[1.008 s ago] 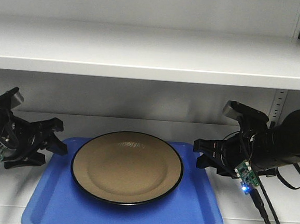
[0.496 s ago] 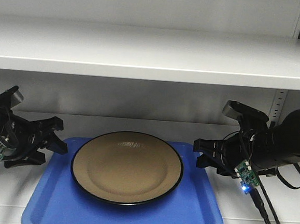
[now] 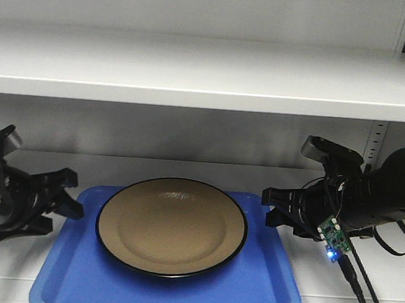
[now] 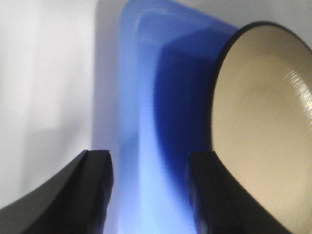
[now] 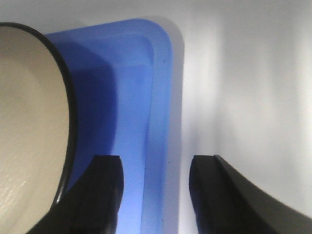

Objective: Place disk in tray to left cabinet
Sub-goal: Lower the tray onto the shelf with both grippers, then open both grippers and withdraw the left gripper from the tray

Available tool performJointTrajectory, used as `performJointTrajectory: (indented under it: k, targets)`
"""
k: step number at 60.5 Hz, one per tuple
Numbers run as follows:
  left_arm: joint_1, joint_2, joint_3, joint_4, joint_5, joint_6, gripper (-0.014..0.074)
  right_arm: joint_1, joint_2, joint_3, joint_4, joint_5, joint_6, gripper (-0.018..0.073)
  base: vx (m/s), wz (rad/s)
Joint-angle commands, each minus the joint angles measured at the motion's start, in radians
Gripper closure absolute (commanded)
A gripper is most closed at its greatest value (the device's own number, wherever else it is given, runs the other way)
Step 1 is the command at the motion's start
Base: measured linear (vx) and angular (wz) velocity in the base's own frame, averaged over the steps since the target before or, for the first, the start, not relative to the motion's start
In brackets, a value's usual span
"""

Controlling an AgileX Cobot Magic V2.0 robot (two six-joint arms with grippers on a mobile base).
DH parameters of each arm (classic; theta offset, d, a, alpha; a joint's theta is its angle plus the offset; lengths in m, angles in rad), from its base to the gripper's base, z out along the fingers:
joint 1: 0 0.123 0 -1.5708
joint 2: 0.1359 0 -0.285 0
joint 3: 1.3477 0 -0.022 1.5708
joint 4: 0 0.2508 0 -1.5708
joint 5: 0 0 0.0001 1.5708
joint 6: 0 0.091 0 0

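Both end effectors, left (image 3: 62, 196) and right (image 3: 276, 210), stood open and empty beside the tray (image 3: 177, 293) carrying the disk (image 3: 172, 225) on the cabinet (image 3: 209, 71) shelf. Placement looked done; withdrawing clear seemed next.

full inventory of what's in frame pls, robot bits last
disk: 1, tan with thin black rim, lying flat in the tray
tray: 1, bright blue, on the lower shelf of the cabinet
cabinet: 1, pale grey-white, one shelf above the tray and one under it, slotted strips at the back corners
left gripper: 1, black, at the tray's left edge, fingers open astride the rim
right gripper: 1, black, at the tray's right edge, fingers open astride the rim; a small green board with a blue light and dark cables hang behind it
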Motion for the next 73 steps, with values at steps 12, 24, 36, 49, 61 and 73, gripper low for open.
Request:
performJointTrajectory:
  k: [12, 24, 36, 49, 61, 73]
  targets:
    - [0.004, -0.305, 0.241, -0.011, -0.286, 0.0, 0.0222, 0.0, -0.048, -0.033, 0.012, -0.061, -0.011, 0.0159, 0.0, 0.0]
    - [0.004, -0.517, 0.433, 0.163, -0.426, -0.004, 0.0388, 0.0, -0.048, -0.033, 0.012, -0.061, -0.011, 0.0159, 0.0, 0.0]
    - [0.004, -0.68, 0.636, 0.345, -0.476, -0.008, 0.0549, 0.0, -0.048, -0.033, 0.013, -0.061, -0.011, 0.0159, 0.0, 0.0]
    - [0.042, -0.911, 0.794, 0.469, -0.476, -0.008, 0.0605, 0.0, -0.048, -0.033, 0.013, -0.061, -0.011, 0.0159, 0.0, 0.0]
    - [0.122, -1.11, 0.92, 0.483, -0.484, -0.008, 0.0605, 0.0, -0.048, -0.033, 0.013, -0.061, -0.011, 0.0159, 0.0, 0.0]
    - [0.124, -1.309, 1.135, 0.485, -0.548, -0.008, 0.0604, 0.0, -0.048, -0.033, 0.013, -0.061, -0.011, 0.0159, 0.0, 0.0]
